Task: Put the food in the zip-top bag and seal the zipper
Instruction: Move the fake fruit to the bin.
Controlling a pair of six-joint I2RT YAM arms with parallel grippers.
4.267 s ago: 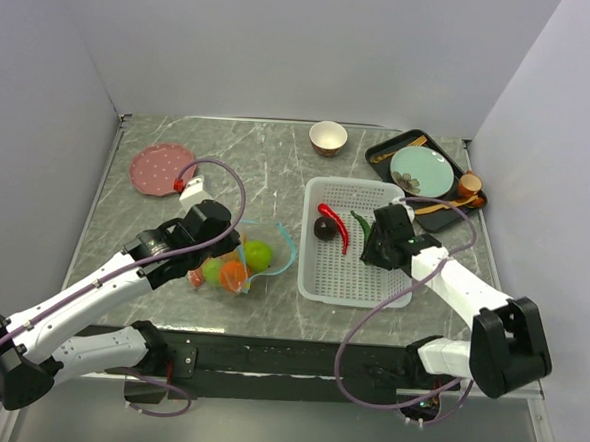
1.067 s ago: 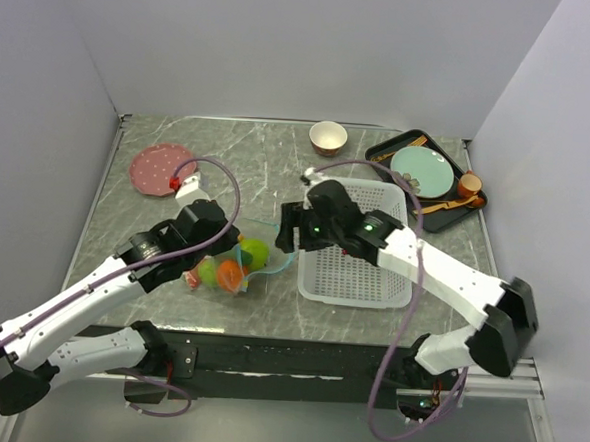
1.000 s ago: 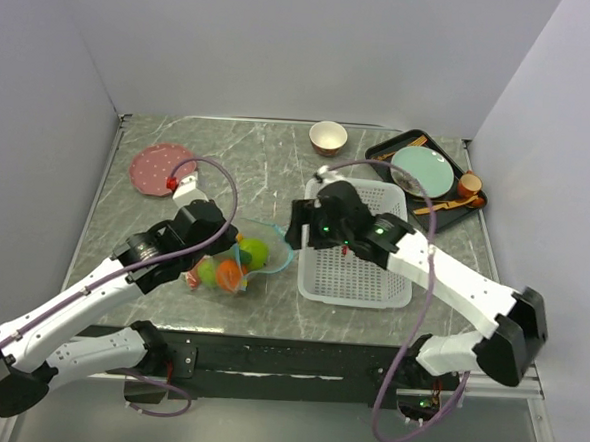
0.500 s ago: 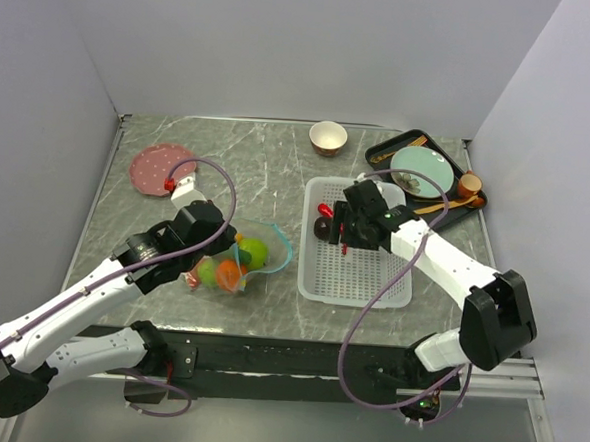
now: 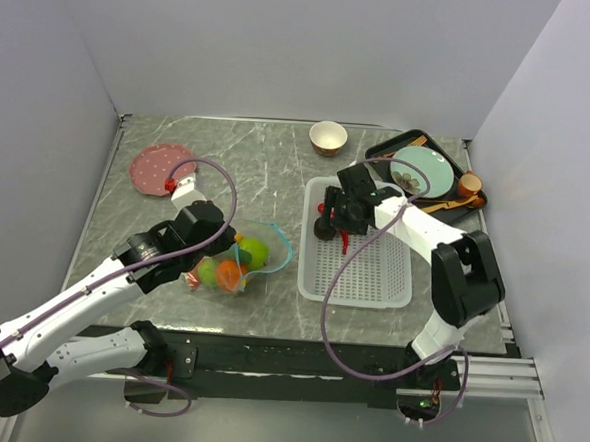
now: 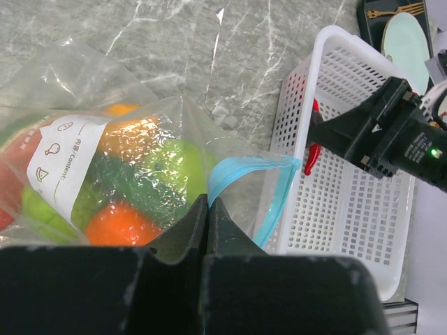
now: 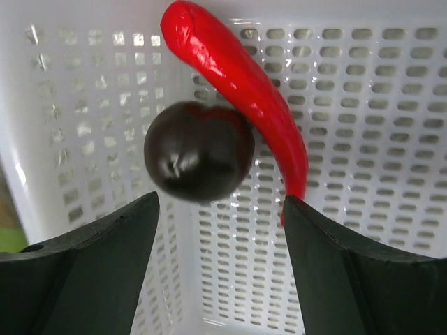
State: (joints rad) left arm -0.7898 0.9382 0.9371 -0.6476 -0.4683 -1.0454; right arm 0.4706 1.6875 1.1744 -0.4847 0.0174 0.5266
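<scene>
Tabletop basket [image 5: 367, 276] holds one chili [image 7: 244, 91], one dark piece [image 7: 199, 151].

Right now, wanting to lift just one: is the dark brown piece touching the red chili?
Touching. Right wrist view: the dark brown piece rests against the red chili, no gap between.

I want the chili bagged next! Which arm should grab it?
Right. The right gripper hangs open over the chili and dark piece in the basket; the left gripper is shut on the bag, holding it.
</scene>
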